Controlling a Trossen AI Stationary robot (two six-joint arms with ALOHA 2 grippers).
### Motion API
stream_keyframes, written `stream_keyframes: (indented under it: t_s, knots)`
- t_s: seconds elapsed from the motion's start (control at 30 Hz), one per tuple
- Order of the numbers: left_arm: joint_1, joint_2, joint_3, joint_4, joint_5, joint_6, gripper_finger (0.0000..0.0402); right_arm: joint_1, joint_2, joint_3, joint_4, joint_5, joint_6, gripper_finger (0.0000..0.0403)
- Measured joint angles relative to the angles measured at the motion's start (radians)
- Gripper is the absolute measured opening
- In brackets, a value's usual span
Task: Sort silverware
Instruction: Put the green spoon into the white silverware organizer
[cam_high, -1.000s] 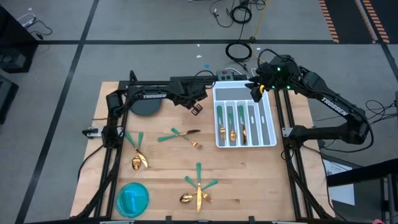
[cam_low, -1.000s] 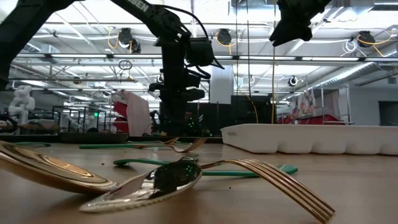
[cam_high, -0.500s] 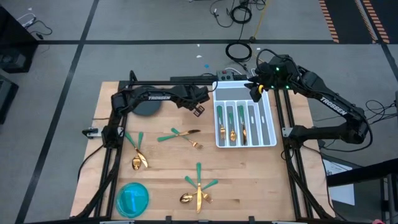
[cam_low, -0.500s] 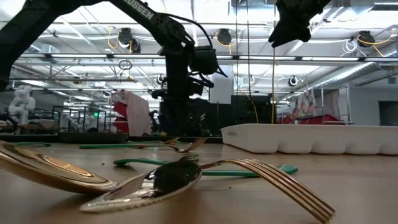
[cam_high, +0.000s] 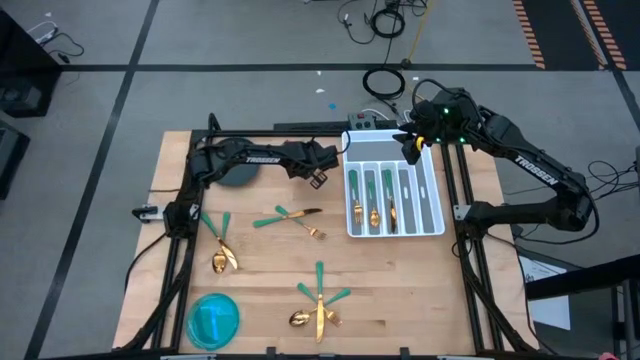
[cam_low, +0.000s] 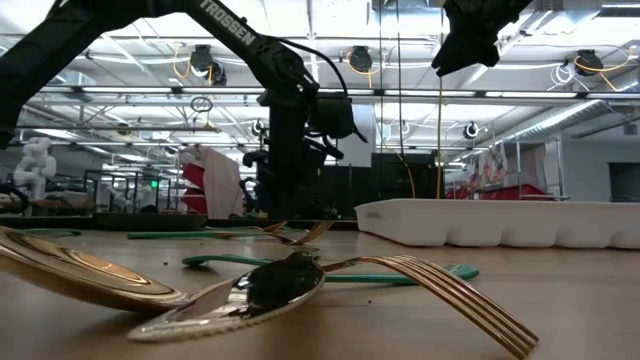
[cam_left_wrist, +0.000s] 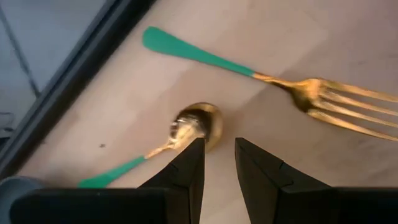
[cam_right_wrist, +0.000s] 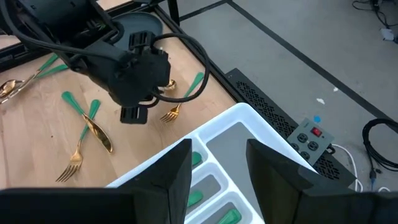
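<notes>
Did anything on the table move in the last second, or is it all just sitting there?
Only the left arm moved: its hand sank a little toward the table, carrying nothing. The right hand stayed above the tray's far end, also with nothing in it. No fork, spoon or knife shifted.

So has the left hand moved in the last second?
Yes. The left hand has sunk slightly toward the table, judged in the low view.
</notes>
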Motion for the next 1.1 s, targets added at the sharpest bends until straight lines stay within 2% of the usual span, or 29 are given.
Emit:
stream_keyframes:
  t_s: [0.67,1.1]
  knots:
    - [0.007,0.000,0.000,0.028,0.012,0.024,0.0097,0.000,0.000,0.000,0.037,-0.005,-0.003,0.0146]
    - [0.016,0.000,-0.050,0.084,0.017,0.053,0.0097,0.000,0.000,0.000,0.037,-0.005,-0.003,0.0146]
